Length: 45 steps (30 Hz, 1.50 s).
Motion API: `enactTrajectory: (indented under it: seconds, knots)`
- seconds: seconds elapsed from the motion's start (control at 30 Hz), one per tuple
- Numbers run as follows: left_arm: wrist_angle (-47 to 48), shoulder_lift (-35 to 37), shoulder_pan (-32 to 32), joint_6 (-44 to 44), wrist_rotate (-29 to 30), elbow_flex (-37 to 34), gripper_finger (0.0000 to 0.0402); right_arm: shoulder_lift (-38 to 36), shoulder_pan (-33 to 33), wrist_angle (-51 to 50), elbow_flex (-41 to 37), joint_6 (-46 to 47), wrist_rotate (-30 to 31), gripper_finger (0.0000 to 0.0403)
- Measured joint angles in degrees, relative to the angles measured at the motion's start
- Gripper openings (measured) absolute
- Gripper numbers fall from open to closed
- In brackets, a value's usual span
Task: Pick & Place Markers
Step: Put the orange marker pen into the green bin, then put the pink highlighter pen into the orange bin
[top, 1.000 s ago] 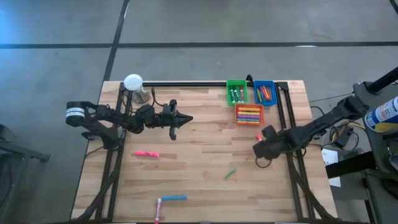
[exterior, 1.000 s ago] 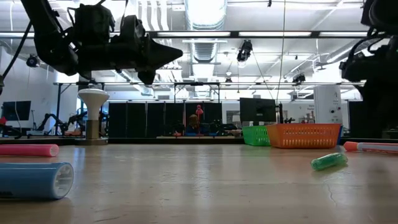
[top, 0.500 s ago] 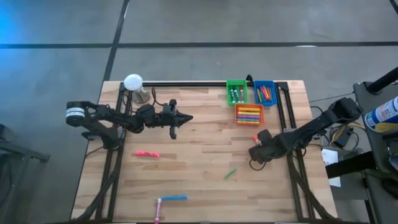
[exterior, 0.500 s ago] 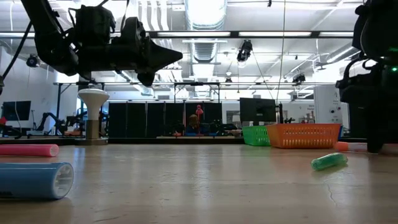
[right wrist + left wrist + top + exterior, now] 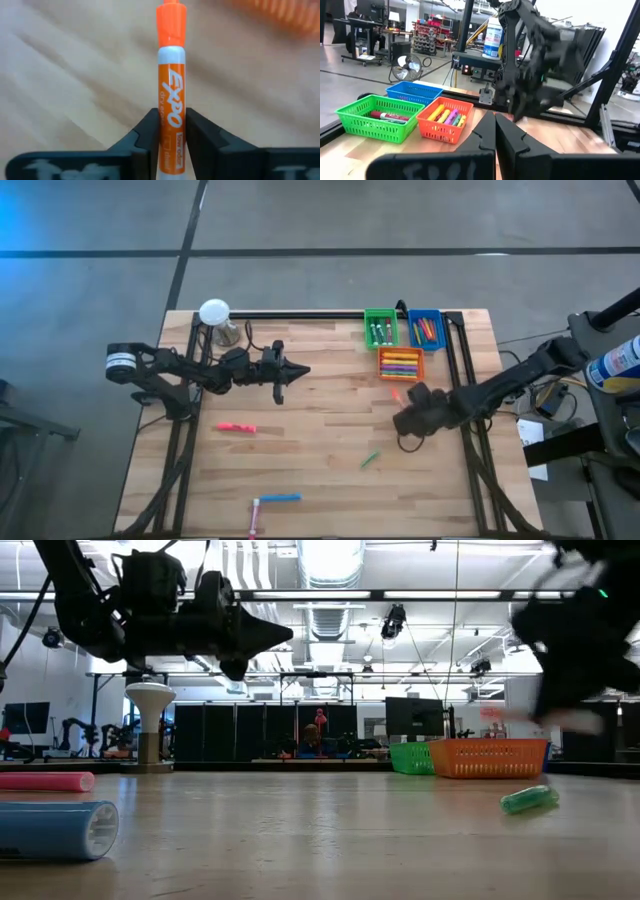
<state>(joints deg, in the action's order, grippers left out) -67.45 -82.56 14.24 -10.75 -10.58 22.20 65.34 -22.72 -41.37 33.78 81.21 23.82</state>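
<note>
The right gripper (image 5: 171,131) now pinches an orange marker (image 5: 171,95) and has lifted it clear of the desk (image 5: 330,430), where it lay a second ago. Beyond it sits the orange bin (image 5: 400,364). The left gripper (image 5: 300,370), jaws together, hasn't moved.

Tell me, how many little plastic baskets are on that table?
3, grouped at the table's far right corner: a green basket, a blue basket beside it, and an orange basket just in front of them. All hold markers.
</note>
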Motion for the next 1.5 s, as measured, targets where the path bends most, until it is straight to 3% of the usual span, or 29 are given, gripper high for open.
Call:
enactTrajectory:
  seconds: [0.17,0.3,0.43,0.53,0.6,0.83,1.03,1.27,1.5]
  knots:
    - [0.45,-0.02,-0.02,1.98,0.01,-0.07,0.0,-3.43,11.33,0.14,5.7,-12.3,11.92,0.0079]
    - [0.43,-0.02,-0.02,2.17,0.01,-0.07,0.0,-3.05,29.25,3.74,10.63,-27.85,12.31,0.0071]
    - [0.44,-0.02,-0.02,2.17,-0.01,-0.07,0.0,0.86,49.1,14.85,14.09,-45.09,1.22,0.0076]
    - [0.45,-0.02,-0.02,2.17,-0.01,-0.07,0.0,6.48,60.88,20.4,15.62,-49.9,-9.63,0.0077]
    - [0.51,-0.02,-0.02,2.17,-0.03,-0.07,0.0,11.02,65.41,21.88,16.59,-51.41,-13.94,0.0077]
    - [1.11,-0.02,-0.02,2.7,-0.04,-0.07,0.0,26.52,68.54,21.78,23.16,-52.47,-17.03,0.0081]
    - [2.15,-0.02,-0.02,2.96,-0.05,-0.07,0.0,35.77,68.42,14.56,30.65,-52.24,-17.12,0.0079]
    - [2.48,-0.02,-0.02,3.01,-0.84,-0.07,0.0,40.66,67.36,9.77,35.62,-52.71,-18.04,0.0106]
    - [3.75,-0.03,-0.02,0.33,-0.82,-0.07,0.0,38.26,66.62,9.06,35.32,-53.27,-17.84,0.0144]
